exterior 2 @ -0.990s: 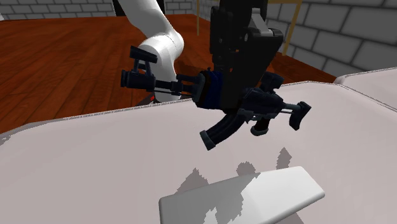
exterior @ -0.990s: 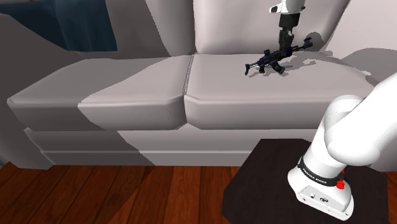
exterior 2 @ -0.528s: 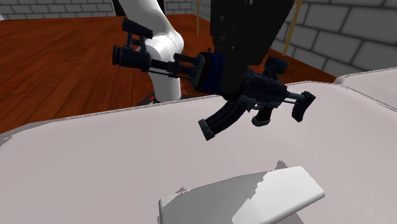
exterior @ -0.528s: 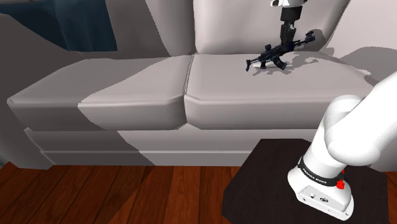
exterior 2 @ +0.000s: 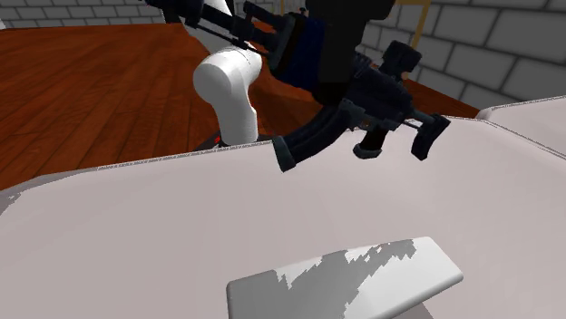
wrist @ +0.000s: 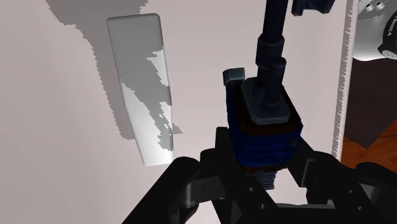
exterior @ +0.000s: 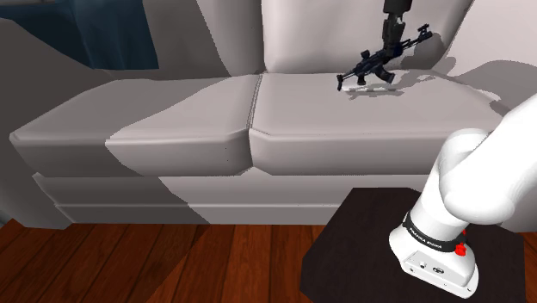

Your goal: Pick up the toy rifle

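The toy rifle (exterior: 370, 67) is black and dark blue, and it hangs tilted just above the pale sofa seat (exterior: 344, 120), with its shadow on the cushion below. My black gripper (exterior: 392, 45) comes down from above and is shut on the rifle's middle. In the second exterior view the rifle (exterior 2: 367, 100) slopes with its stock low to the right and its barrel high to the left, under the gripper (exterior 2: 328, 56). In the wrist view the gripper (wrist: 264, 156) clasps the rifle's blue body (wrist: 267, 111) between both fingers.
The sofa backrest (exterior: 327, 34) rises close behind the gripper. A flat white slab (exterior 2: 345, 281) lies on the cushion near the rifle. My black stand (exterior: 361, 250) and white arm base (exterior: 456, 207) sit on a wooden floor (exterior: 172, 267) in front of the sofa.
The gripper has risen with the rifle in its grip. The rifle has left the cushion and tilted, barrel end higher, and its shadow has spread out.
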Controlling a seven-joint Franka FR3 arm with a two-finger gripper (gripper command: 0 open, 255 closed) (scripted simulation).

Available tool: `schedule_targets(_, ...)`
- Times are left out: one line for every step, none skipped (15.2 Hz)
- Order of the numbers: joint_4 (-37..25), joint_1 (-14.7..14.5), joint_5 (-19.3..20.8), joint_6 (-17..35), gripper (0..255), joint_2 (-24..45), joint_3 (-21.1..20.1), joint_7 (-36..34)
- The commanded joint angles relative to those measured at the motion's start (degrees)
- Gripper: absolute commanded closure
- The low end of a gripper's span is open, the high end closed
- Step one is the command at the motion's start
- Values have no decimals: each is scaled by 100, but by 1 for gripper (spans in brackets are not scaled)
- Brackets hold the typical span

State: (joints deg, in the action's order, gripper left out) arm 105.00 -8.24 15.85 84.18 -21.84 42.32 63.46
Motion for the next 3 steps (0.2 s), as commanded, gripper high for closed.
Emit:
schedule_targets(-210,-21,-35,-164,255,53,-11,24)
schedule_targets(-224,-22,-37,-175,255,56,-11,26)
schedule_targets(-225,-22,-37,-175,255,58,-11,27)
